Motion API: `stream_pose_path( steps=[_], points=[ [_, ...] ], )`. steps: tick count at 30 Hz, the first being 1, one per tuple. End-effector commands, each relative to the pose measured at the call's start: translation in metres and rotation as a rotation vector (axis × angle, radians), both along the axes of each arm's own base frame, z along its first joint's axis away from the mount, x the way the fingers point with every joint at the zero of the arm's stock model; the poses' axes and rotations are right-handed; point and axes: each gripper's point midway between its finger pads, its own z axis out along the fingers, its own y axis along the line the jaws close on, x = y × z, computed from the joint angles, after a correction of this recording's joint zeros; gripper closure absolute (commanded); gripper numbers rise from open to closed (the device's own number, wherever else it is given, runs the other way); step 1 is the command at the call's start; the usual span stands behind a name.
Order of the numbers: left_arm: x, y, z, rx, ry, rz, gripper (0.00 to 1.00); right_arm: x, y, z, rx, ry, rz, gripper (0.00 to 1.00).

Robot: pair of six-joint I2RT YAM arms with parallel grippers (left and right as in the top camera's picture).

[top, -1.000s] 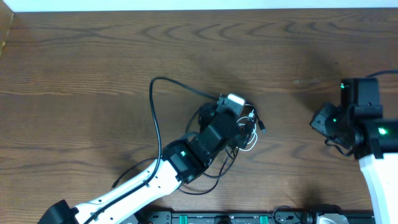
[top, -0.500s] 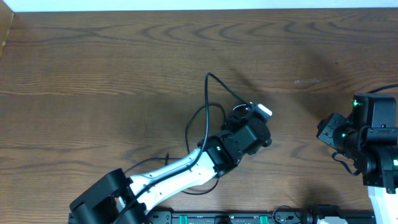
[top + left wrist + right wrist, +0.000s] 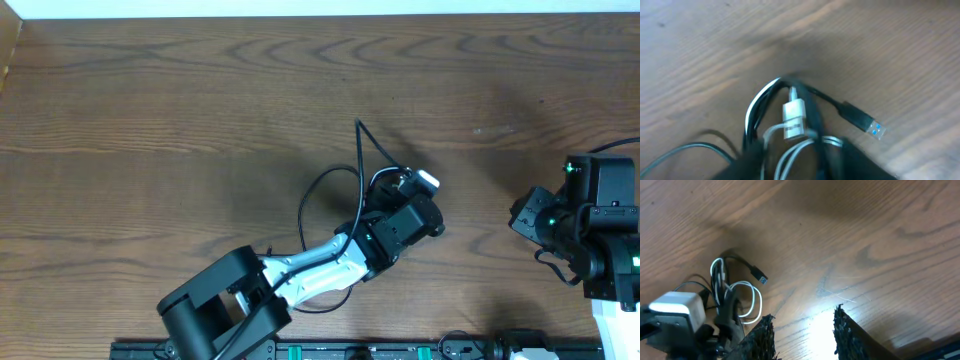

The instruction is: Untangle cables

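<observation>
Left tool (image 3: 800, 162) closing on the cables (image 3: 794, 116) as one bunch, mid worktop (image 3: 150, 100); black USB plug (image 3: 862, 122) sticks out. Right tool (image 3: 802, 330) released, empty, well apart. Risk: nothing pins the loose ends, so pulling likely drags the tangle or tightens the knot.

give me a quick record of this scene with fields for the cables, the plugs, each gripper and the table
cables: black and white cords bunched together, not yet separated
white plug: in the middle of the bunch
black usb plug: blue tip, sticking out to one side of the bunch
left gripper: closing on the bunch, cords running down between its fingers
right gripper: open, holding nothing, off to the side of the cords
table: dark wood grain
</observation>
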Motion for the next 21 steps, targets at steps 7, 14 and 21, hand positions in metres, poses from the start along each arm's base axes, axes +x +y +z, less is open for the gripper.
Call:
stream_pose_path(
  steps=[7, 14, 21],
  points=[
    [0.020, 0.021, 0.019, 0.037, -0.105, 0.116, 0.92, -0.004, -0.006, 0.000, -0.037, 0.011, 0.003, 0.67],
    [-0.012, 0.026, 0.082, -0.060, -0.054, 0.026, 0.93, 0.000, 0.004, -0.001, 0.016, 0.000, 0.032, 0.81],
    [-0.068, 0.035, 0.148, -0.265, 0.073, -0.156, 0.92, 0.002, 0.024, -0.002, 0.119, -0.003, 0.089, 0.86]
  ],
)
